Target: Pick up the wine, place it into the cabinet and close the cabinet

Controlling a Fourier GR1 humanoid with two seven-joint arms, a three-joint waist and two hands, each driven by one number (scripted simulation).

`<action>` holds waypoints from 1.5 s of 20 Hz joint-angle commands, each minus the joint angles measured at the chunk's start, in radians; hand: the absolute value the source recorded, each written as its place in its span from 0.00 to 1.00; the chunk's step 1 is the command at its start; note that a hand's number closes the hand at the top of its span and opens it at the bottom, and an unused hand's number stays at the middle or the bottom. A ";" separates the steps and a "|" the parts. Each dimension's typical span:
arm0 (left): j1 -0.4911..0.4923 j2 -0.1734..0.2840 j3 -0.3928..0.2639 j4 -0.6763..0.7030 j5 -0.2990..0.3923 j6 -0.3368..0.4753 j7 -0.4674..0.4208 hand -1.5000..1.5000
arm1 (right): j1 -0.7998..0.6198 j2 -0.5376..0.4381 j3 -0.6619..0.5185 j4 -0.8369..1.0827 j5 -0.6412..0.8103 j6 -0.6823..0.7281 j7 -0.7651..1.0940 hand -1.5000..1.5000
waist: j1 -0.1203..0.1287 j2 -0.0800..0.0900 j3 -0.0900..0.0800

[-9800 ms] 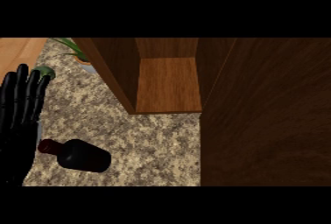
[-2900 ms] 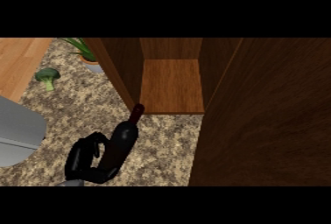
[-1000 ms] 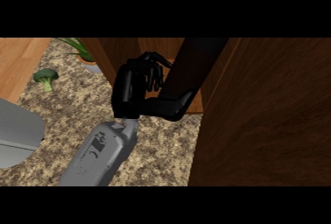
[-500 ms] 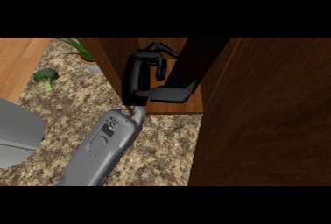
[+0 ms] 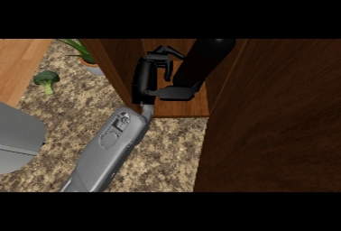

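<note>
The dark wine bottle stands tilted inside the open wooden cabinet, its base over the shelf board. My right hand reaches in from the lower left. Its fingers curl toward the bottle's upper side, and its thumb lies against the lower part, so the hand is shut on the bottle. A small gap shows between palm and glass. The grey right forearm crosses the speckled counter. The bottle's neck is hidden in the dark upper part of the cabinet.
The cabinet's door stands open as a large dark wood panel at the right. A broccoli floret and a potted plant sit at the back left. A grey rounded shape shows at the left edge.
The right hand carried the bottle from the counter up into the cabinet. Over the last half second it moved slightly deeper, and the bottle stands more upright.
</note>
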 commanded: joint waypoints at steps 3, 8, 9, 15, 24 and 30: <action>0.009 -0.001 -0.051 0.106 0.058 0.049 -0.120 1.00 | 0.044 -0.004 -0.042 -0.128 -0.120 0.009 0.074 0.00 | -0.010 0.000 0.000; -0.029 -0.001 -0.087 0.206 0.161 0.060 -0.166 1.00 | 0.022 0.024 0.004 -0.060 -0.068 -0.005 0.038 0.00 | -0.009 0.001 -0.001; -0.030 -0.001 -0.025 0.266 0.137 -0.027 -0.198 1.00 | -0.005 0.019 -0.008 -0.022 -0.082 0.004 0.021 0.00 | -0.004 0.003 -0.001; -0.036 -0.001 -0.069 0.320 0.120 0.029 -0.212 1.00 | 0.013 0.019 -0.026 -0.041 -0.089 0.011 0.020 0.00 | 0.001 0.000 0.000; -0.137 -0.001 -0.011 0.615 0.241 -0.001 -0.448 1.00 | -0.022 0.026 -0.002 0.000 -0.093 0.029 0.006 0.00 | -0.025 0.010 -0.001; -0.158 -0.001 0.002 0.640 0.339 -0.013 -0.478 1.00 | 0.011 0.036 0.034 -0.068 -0.087 0.026 0.042 0.00 | -0.035 0.008 -0.002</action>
